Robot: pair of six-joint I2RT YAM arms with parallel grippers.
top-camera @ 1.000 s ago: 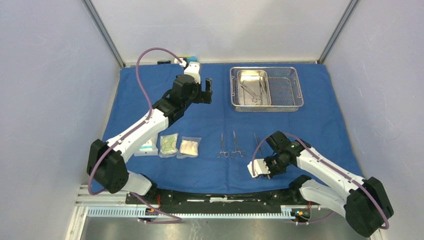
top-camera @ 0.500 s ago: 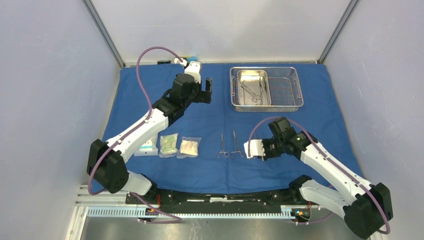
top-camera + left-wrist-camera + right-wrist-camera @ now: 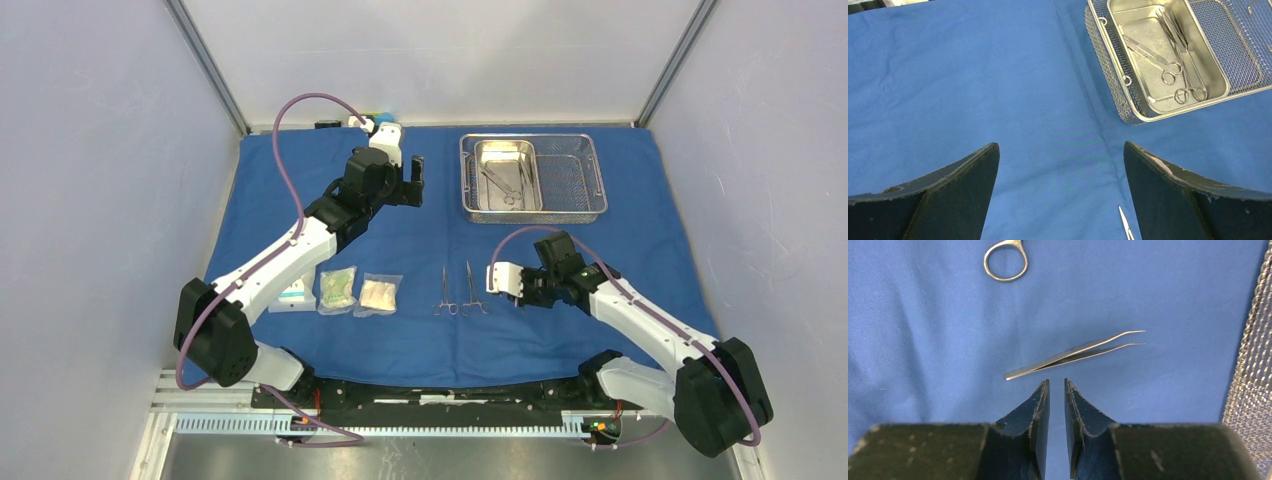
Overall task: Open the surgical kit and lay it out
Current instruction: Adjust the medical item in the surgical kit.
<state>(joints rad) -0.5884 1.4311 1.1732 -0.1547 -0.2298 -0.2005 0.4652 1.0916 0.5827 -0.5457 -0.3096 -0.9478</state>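
Left claw (image 3: 1060,150): spread wide, empty, above large blue cloth wrap (image 3: 300,180) at 11 o'clock | slim metal tweezers (image 3: 1073,354): flat on cloth near 4 o'clock; look light, springy, slippery, probably best pinched mid-shank | right claw (image 3: 1056,382): narrowly parted, grasping nothing, tips just short of tweezers

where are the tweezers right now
Right wrist view: the tweezers lie on the blue cloth just ahead of the right gripper, with a ring handle beyond and the mesh tray to the right.
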